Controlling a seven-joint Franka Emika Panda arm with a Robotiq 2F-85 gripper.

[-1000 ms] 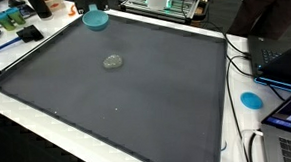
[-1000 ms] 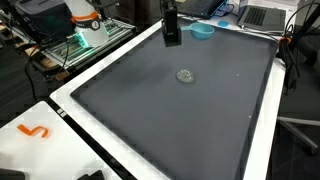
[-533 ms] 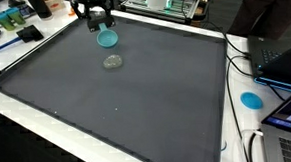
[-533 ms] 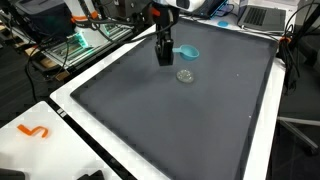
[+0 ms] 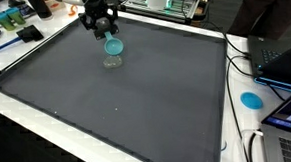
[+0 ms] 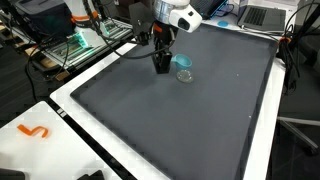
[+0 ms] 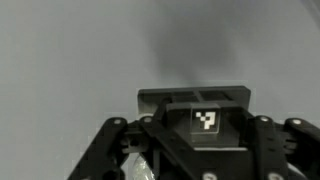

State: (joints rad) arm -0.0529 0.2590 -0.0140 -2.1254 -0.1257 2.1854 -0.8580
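Note:
My gripper (image 5: 104, 34) hangs over the far part of a large dark mat (image 5: 137, 101). It is shut on a small teal bowl (image 5: 111, 47), held just above the mat. A small clear round object (image 5: 112, 62) lies on the mat directly beside and below the bowl. In both exterior views the bowl (image 6: 184, 63) sits nearly over the clear object (image 6: 184, 75), with the gripper (image 6: 161, 66) to one side. The wrist view shows the gripper's dark body with a square marker (image 7: 206, 121) over grey mat, and part of the clear object at the bottom edge; the fingertips are hidden.
The mat lies on a white table (image 5: 27, 107). A blue disc (image 5: 251, 99) and laptops (image 5: 285, 59) lie beyond one edge. Electronics and cables (image 5: 171, 0) crowd the far side. An orange hook-shaped piece (image 6: 33, 131) lies on the white corner.
The gripper has carried the teal bowl mostly straight down, ending right next to the clear round object, which has stayed put.

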